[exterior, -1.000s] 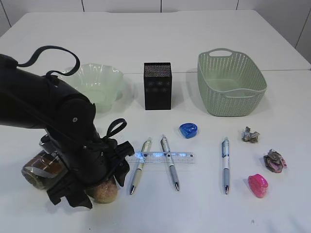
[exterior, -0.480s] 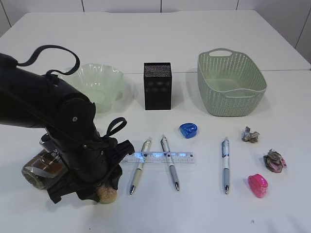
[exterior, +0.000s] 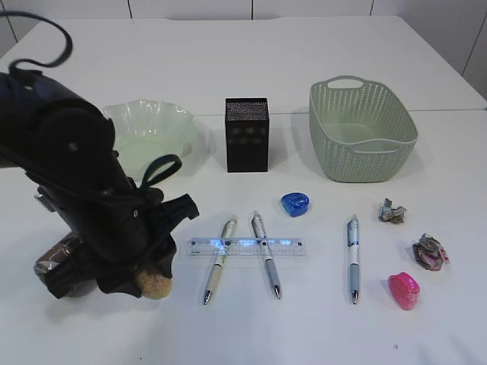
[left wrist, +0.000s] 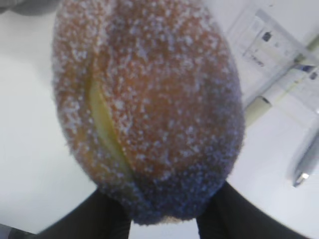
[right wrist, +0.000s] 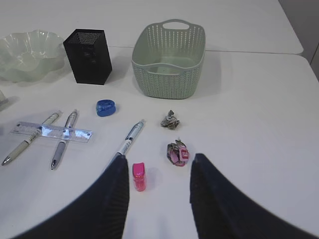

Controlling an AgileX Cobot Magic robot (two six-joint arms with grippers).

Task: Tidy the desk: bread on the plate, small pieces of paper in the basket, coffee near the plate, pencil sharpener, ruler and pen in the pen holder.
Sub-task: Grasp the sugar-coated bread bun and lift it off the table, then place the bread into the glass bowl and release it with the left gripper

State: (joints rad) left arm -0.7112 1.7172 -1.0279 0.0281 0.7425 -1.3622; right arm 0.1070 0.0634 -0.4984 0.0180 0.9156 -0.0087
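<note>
White desk (exterior: 319,334) is untidy: our left gripper (left wrist: 162,219) pinches the bread (exterior: 154,285) low by the coffee (exterior: 57,258), the plate (exterior: 179,122) is bare. Pens, ruler (exterior: 247,245), sharpeners, paper scraps all wait; our right gripper (right wrist: 157,191) hangs spread, empty.

The left arm (exterior: 84,198) fills the front-left of the table (exterior: 228,61), standing between the coffee bottle (exterior: 57,258) lying at its base and the ruffled plate (exterior: 148,133) behind it. In the middle, the ruler (exterior: 247,246) lies across two pens (exterior: 218,260), with a third pen (exterior: 353,257) apart to the right and a blue sharpener (exterior: 294,203) before the pen holder (exterior: 246,134). The far table behind the basket (exterior: 361,133) is bare; paper scraps (exterior: 393,211) and a pink sharpener (exterior: 403,290) dot the right front.
</note>
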